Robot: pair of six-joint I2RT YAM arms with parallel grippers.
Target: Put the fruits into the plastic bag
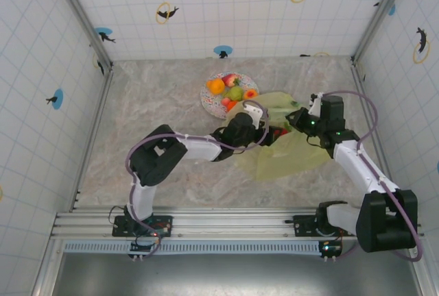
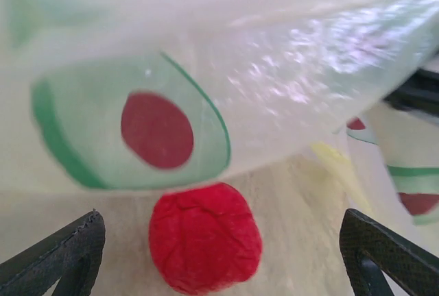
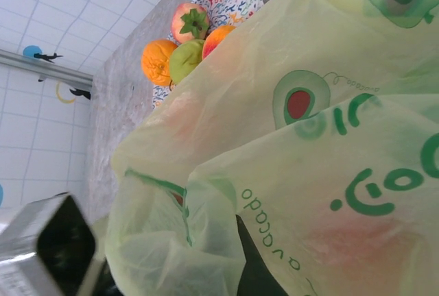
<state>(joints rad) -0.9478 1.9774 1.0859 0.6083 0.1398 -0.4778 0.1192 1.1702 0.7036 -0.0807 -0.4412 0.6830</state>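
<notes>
Right up against my left wrist lens is the crinkly translucent yellow-green plastic bag [image 2: 288, 70] with its printed avocado halves, top layer lifted. Under that layer a round red crinkled toy fruit [image 2: 204, 238] sits on the bag's lower layer. It's between the 2 black fingers of the left gripper [image 2: 221, 222], which are spread wide and not touching it.

From the top, the bag [image 1: 288, 152] lies right of the middle of the marble-look bench [image 1: 151, 97]. The left gripper [image 1: 269, 131] is poked into its mouth, and the right gripper [image 1: 300, 119] is at the bag's far right edge. On the right wrist cam its jaws look narrow, with bag film [image 3: 329, 138] bunched between them.

Near the middle of the bench's far edge is the round white patterned plate [image 1: 208, 97], with an orange fruit [image 1: 216, 85], a green fruit [image 1: 235, 93] and a peach-red fruit [image 1: 231, 79] on it.
</notes>
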